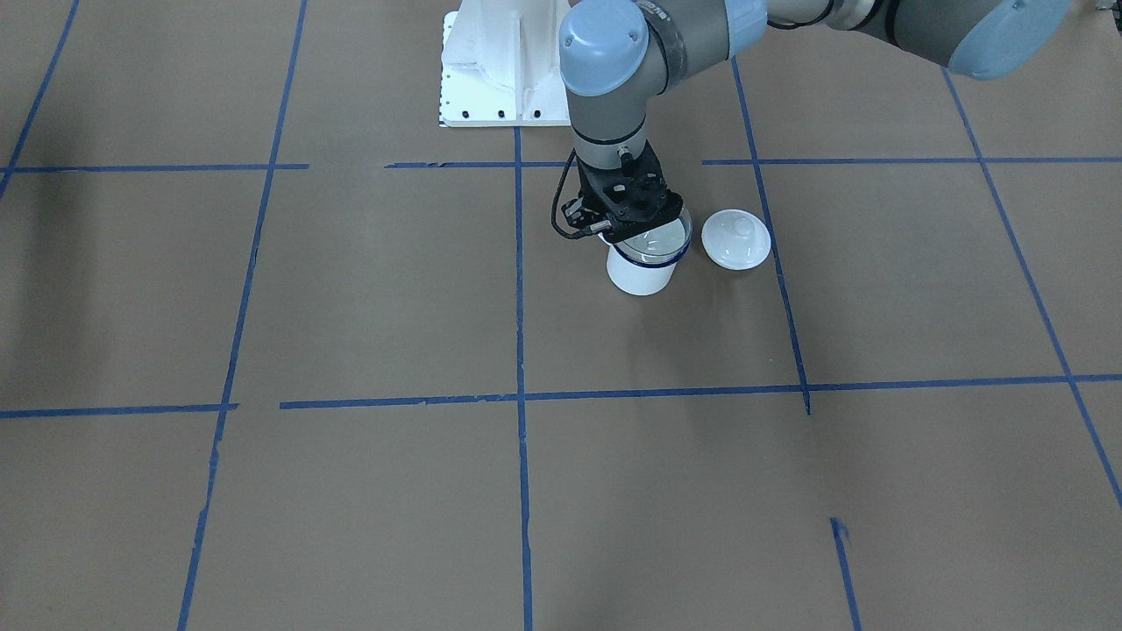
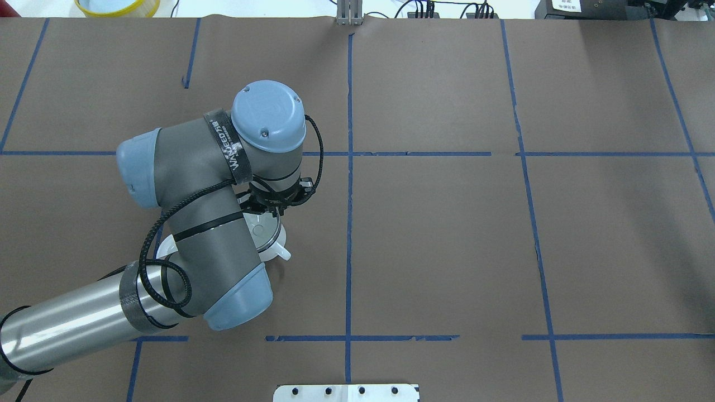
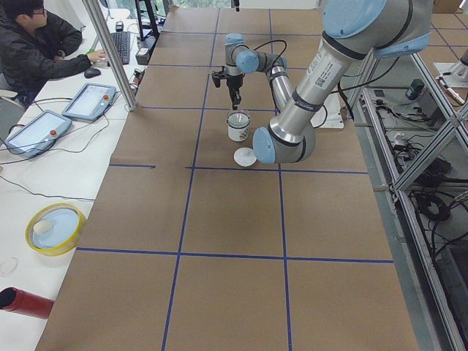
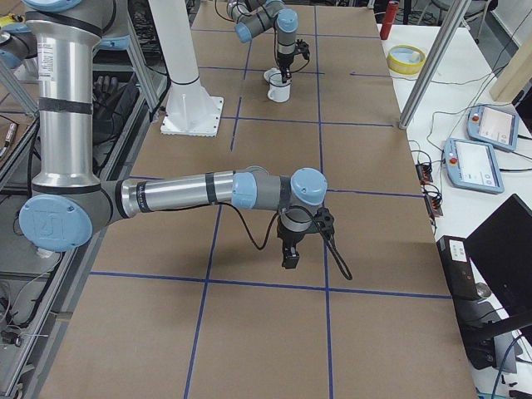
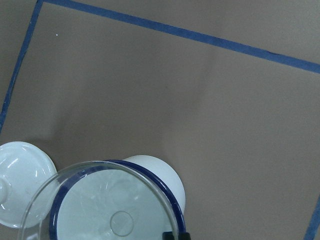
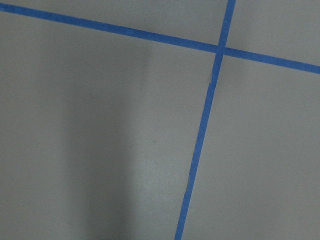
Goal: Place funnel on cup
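The white cup [image 1: 642, 273] with a dark blue rim stands upright on the brown table. The clear funnel [image 1: 659, 240] sits in its mouth, bowl standing above the rim. My left gripper [image 1: 626, 226] is straight above the cup's back edge, shut on the funnel's rim. In the left wrist view the funnel [image 5: 107, 207] covers the cup [image 5: 157, 175], shifted slightly left, with one fingertip [image 5: 175, 235] at its rim. My right gripper [image 4: 291, 259] hangs over bare table far from the cup; I cannot tell if it is open or shut.
A round white knobbed lid [image 1: 736, 238] lies on the table just beside the cup, on the robot's left. The white robot base plate [image 1: 500, 79] stands behind the cup. Blue tape lines cross the brown table. An operator [image 3: 36, 44] sits at the side desk.
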You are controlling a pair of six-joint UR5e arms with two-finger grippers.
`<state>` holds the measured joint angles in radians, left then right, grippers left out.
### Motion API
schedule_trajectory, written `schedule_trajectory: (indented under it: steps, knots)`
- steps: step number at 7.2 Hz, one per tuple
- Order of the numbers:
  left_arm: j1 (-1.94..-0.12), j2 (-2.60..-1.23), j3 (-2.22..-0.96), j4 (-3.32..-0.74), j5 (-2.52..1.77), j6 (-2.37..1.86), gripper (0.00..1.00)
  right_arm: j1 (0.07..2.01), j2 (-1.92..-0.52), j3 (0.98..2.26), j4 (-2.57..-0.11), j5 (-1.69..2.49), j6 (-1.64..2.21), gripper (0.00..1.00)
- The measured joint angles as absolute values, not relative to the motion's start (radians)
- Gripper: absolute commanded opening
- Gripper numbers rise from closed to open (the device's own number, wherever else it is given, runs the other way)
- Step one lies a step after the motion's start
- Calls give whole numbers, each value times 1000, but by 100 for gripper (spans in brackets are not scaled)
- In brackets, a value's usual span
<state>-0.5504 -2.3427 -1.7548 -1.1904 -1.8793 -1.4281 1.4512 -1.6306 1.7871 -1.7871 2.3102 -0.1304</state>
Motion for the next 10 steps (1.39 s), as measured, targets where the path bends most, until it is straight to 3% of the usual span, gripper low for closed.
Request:
schedule_trajectory:
  steps: [1,3,5,7,10]
  knots:
    - [-550,-2341,-1756,-1194,-1879,-1428,97,1451,-1631,1787,-1787,2310,-130,100]
    - [-549,-2326,-1767,-1202,-1873,-1423,100,1451,-1631,1787,-1787,2310,-130,100]
    - [-573,-2226,-1866,-1263,-1872,-1290,100,1451,-1631,1787,-1787,2310,-130,100]
    - [-702,-2065,-1956,-1448,-1887,-1021,100,1451,-1631,1787,-1787,2310,-130,100]
    - [-980,-1726,-1958,-1794,-2081,-534,100,1451,-1631,1787,-1787,2310,-130,100]
